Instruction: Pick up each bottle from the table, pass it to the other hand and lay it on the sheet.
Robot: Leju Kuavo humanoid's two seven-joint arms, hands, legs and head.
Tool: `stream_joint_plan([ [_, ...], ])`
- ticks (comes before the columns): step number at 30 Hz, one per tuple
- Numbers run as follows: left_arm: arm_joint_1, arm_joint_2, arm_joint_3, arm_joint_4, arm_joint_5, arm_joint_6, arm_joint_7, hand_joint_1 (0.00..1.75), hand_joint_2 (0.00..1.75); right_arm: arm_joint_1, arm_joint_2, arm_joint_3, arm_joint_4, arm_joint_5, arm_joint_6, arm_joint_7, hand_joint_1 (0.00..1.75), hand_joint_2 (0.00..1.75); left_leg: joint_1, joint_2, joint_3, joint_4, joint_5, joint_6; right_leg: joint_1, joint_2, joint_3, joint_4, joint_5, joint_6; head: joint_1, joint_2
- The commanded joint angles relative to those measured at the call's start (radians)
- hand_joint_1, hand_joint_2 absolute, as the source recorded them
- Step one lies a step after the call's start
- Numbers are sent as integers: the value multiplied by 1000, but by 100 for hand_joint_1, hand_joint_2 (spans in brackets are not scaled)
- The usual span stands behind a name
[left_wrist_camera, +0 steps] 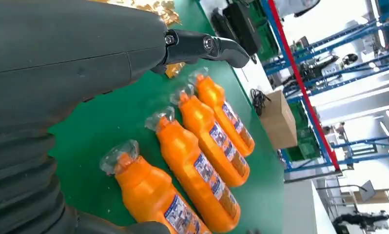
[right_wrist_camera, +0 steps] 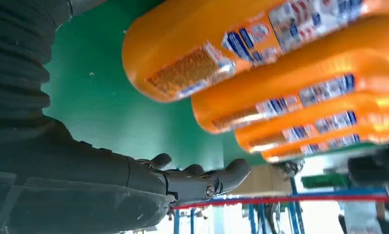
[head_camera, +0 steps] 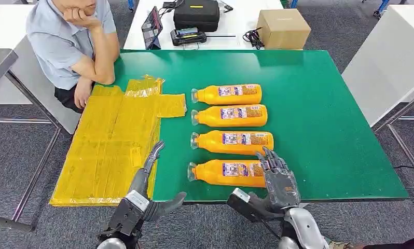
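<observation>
Head view / bottles: four orange bottles lie flat in a column on the green table [head_camera: 329,129], caps toward the sheet. Nearest bottle [head_camera: 225,173] sits close to the table's near edge; next bottle [head_camera: 233,141], third bottle [head_camera: 231,115], far bottle [head_camera: 228,94] behind it. None on the yellow sheet [head_camera: 106,145] yet.
Head view / right hand [head_camera: 278,179]: fingers spread, holding nothing, over the base end of nearest bottle; contact cannot tell.
Head view / left hand [head_camera: 145,194]: fingers apart, empty, at the sheet's near corner, beside the table edge.
Head view / risk: nearest bottle is round and lying down, so I judge a push from the fingers before they close could roll it into next bottle or off the near edge. Sheet looks thin and crinkled; the left hand could snag it.
Head view / bystander: person [head_camera: 70,46] leans on the far corner by the sheet; arm near the drop zone.
Left wrist view / look: the bottles have clear wrapped caps, narrow necks, glossy orange bodies, blue-white labels. Probably slick; slip likely at handover if grip is on the label.
Left wrist view / hand: fingers extended, nothing held.
Right wrist view / look: rounded bottle bases stacked in view, barcode label on the closest.
Right wrist view / hand: fingers apart and clear of the bottle, green table between. Risk: base-end grip leaves neck end hanging, could tilt.
</observation>
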Motion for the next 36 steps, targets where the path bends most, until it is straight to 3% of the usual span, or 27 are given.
stream_joint_plan([
  [1,-56,-10,-60,78,0,-12,1,0,175,-115,-73,50,195,-15,33,8,0,175,1,1,4,-1,-1,-2,2,0,4,-2,0,-2,0,0],
  [6,-58,-9,-62,81,-1,-13,2,0,175,-122,-75,54,205,-19,41,7,0,175,1,1,2,-1,0,-1,1,0,3,-2,0,-1,0,0],
  [9,-78,14,-117,125,29,-7,-1,0,175,-199,-141,137,313,-84,113,21,0,175,1,1,3,-1,-1,-1,1,0,3,-1,0,-2,0,0],
  [36,-131,10,-130,140,30,-20,9,0,175,-328,-210,231,431,-124,152,29,0,175,1,1,4,1,-1,-2,2,0,5,-1,-1,-2,0,0],
])
